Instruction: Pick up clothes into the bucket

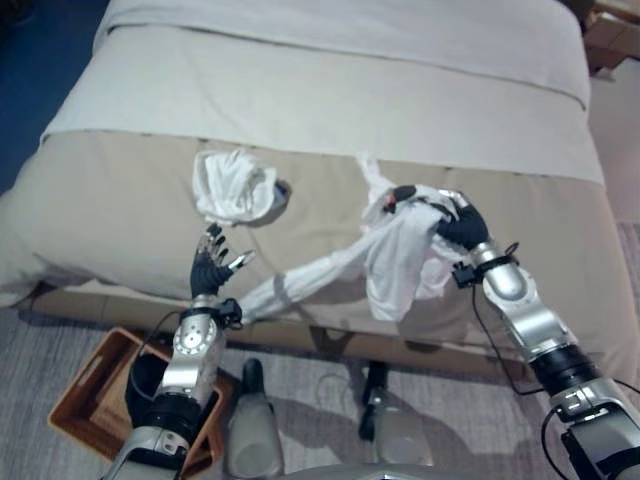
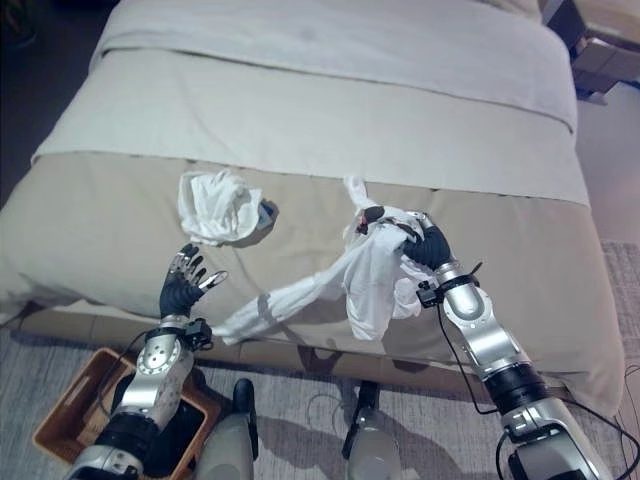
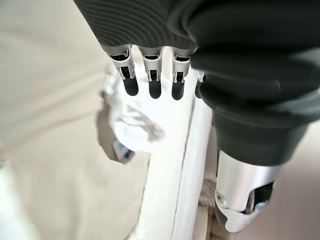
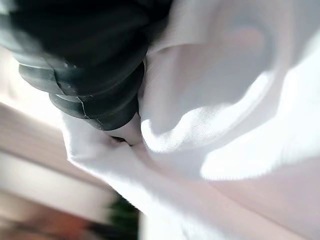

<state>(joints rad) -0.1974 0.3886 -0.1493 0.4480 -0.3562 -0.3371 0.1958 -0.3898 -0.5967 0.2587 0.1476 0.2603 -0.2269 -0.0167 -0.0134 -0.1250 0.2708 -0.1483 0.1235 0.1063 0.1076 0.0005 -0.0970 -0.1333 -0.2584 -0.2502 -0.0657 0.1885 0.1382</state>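
Note:
A white long-sleeved garment (image 1: 400,262) hangs just above the beige bed cover (image 1: 110,215), bunched in my right hand (image 1: 462,228), whose fingers are curled round the cloth. One sleeve (image 1: 300,283) trails down-left across the bed's front edge, ending close to my left wrist. The same white cloth (image 4: 225,100) lies right against the right wrist camera. A second, crumpled white garment (image 1: 235,187) lies on the bed, left of the held one and beyond my left hand (image 1: 210,266). That hand is raised with its fingers (image 3: 152,85) spread, holding nothing. A brown basket (image 1: 88,388) stands on the floor at lower left.
The bed (image 1: 350,90) spans most of the view, with a paler sheet across its far half. A wooden piece of furniture (image 1: 612,35) stands at the far right corner. Grey carpet (image 1: 40,340) lies around the basket in front of the bed.

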